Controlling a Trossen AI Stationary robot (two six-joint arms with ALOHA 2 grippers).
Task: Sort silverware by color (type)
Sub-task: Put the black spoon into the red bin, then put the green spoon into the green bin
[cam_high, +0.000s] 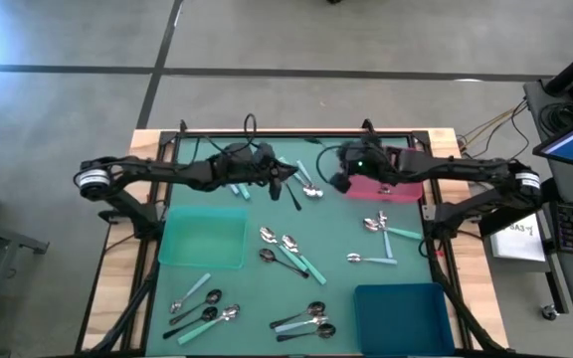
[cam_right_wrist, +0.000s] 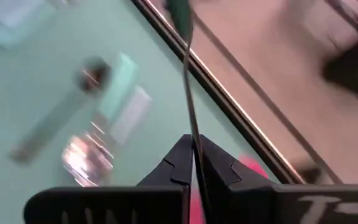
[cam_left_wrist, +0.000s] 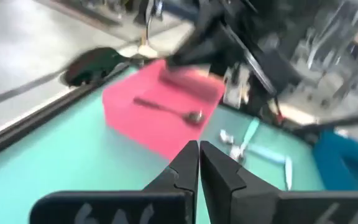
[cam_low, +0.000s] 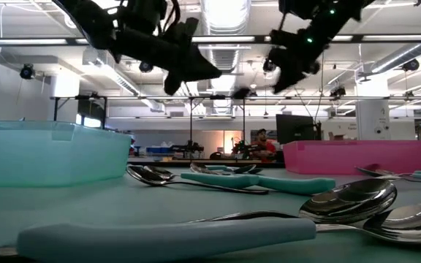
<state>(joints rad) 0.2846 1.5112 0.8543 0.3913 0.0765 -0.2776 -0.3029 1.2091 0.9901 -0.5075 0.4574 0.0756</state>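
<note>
Spoons with teal, pale blue or dark handles lie scattered on the green table top: a group in the middle [cam_high: 286, 249], some at the right [cam_high: 376, 224], and others near the front edge [cam_high: 202, 308] [cam_high: 306, 318]. One dark spoon [cam_left_wrist: 166, 109] lies in the pink tray [cam_high: 396, 189]. My right gripper [cam_right_wrist: 192, 149] hovers by the pink tray's left end [cam_high: 338, 181], shut on a thin dark spoon. My left gripper [cam_left_wrist: 199, 152] is shut with nothing in it. It hangs raised over the table's far middle [cam_high: 288, 179], facing the pink tray. My right gripper pinches a thin dark spoon by its slim handle [cam_right_wrist: 191, 118] between the two fingertips. The spoon runs forward out of the fingers, roughly along them, to its far end [cam_right_wrist: 180, 12]. It is lifted clear of the table, above the table's edge rail.
A pale teal tray [cam_high: 204, 239] sits at the left, and a dark blue tray [cam_high: 401, 308] at the near right. Two pale-handled spoons [cam_high: 311, 187] lie between the two grippers. A black frame rail [cam_high: 296, 134] borders the table. Both grippers hang high above the table top [cam_low: 188, 73] [cam_low: 283, 73].
</note>
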